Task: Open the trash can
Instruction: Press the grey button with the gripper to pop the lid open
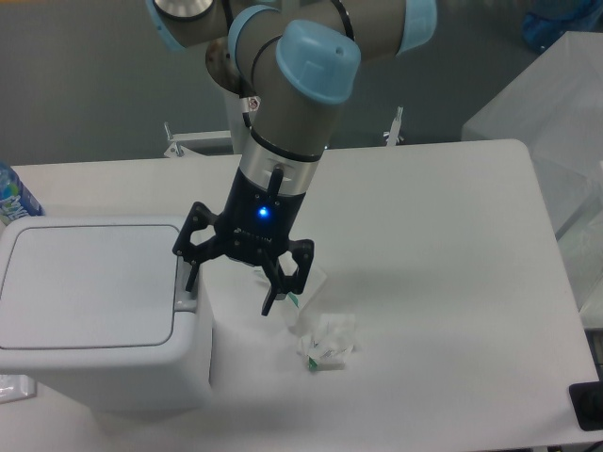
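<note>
Camera view: we saw the trash can [94, 311] at the table's [443, 245] front left, lid down flat. The gripper [233, 292] hung beside its right edge near the grey latch [186, 301], fingers spread wide and holding nothing. Crumpled wrappers [325, 344] lay nearby; we could not read the lettering on the bottle [13, 202].

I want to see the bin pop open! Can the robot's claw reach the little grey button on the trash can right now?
Probably yes. The open gripper hangs right beside the trash can, one finger just above its grey button. Nothing lies between them; the crumpled wrapper sits off to the other side.
</note>
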`<state>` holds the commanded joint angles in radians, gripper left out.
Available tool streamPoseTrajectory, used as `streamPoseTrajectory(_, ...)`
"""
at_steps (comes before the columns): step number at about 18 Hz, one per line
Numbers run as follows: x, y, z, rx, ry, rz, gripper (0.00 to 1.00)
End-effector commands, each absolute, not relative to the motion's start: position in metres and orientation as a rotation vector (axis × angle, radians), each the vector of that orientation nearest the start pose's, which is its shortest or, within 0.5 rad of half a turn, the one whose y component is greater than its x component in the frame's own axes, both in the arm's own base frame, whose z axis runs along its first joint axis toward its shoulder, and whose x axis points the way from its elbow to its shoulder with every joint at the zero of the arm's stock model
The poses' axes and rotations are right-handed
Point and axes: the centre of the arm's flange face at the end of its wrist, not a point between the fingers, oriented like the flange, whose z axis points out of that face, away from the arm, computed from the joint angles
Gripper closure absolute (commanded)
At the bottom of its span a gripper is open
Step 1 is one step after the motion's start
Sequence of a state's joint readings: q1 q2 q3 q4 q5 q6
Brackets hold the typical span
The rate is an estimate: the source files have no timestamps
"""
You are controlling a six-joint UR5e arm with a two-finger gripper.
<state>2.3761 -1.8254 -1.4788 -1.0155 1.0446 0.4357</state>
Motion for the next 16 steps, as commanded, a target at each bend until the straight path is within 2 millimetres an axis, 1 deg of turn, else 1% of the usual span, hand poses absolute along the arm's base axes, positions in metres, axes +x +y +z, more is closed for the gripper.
streamPoseTrajectory(2, -0.32, 0.561, 0.47, -2.492, -0.324, -0.256, 0.0)
streamPoseTrajectory(5, -0.32, 0.56, 0.463, -2.506, -0.331, -0.246, 0.0)
streamPoseTrajectory(12, -0.321, 0.56, 0.466, -2.498, -0.329, -0.231, 0.0)
streamPoseTrajectory(13, -0.321, 0.561, 0.47, -2.492, -0.327, -0.227, 0.0)
streamPoseTrajectory(14, -0.322, 0.561, 0.478, -2.481, -0.31, -0.206, 0.0)
streamPoseTrajectory(16, -0.325, 0.563, 0.501, -2.453, -0.285, -0.166, 0.0)
